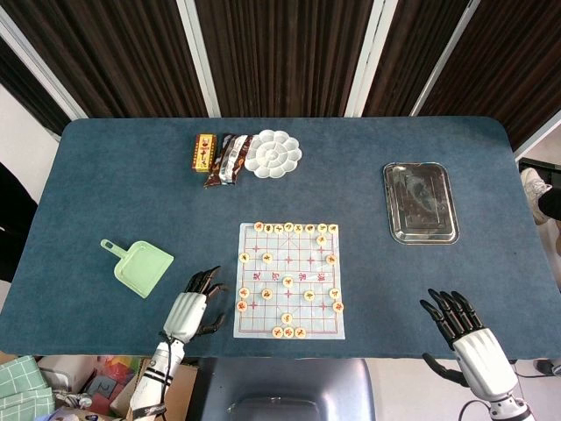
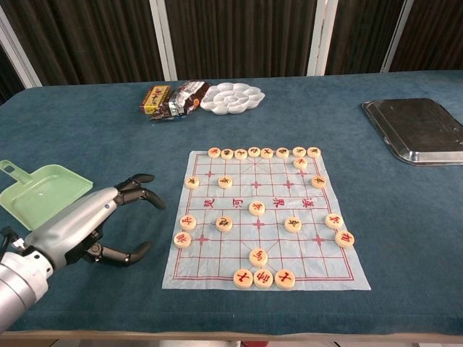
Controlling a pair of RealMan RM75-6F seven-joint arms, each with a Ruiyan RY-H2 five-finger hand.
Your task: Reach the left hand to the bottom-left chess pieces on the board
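Bottom-left chess pieces [image 2: 185, 230] sit on the left edge of the board [image 2: 264, 217], two close together, a third [image 2: 224, 224] just inside them. Board lies flat near the front edge of the table [image 2: 108, 130], more pieces in a row along its far edge and a cluster of three [image 2: 263, 277] at its near edge.

Left robot hand [image 2: 108, 224] is just left of the board, above the table, fingers spread and curved toward the bottom-left pieces, thumb [image 2: 126, 254] below, holding nothing. Fingertips near the board's left edge, not touching any piece. Head view agrees: left robot hand [image 1: 195, 303] beside the board's lower left corner.

Right robot hand [image 1: 463, 333] is well right of the board, by the table's front edge, fingers apart, empty; only in head view.

Left of the board: green dustpan [image 2: 40, 194]. Beyond the board: snack packets [image 2: 170, 99] and a white flower-shaped palette [image 2: 231, 97]. Far right of the board: metal tray [image 2: 419, 130].
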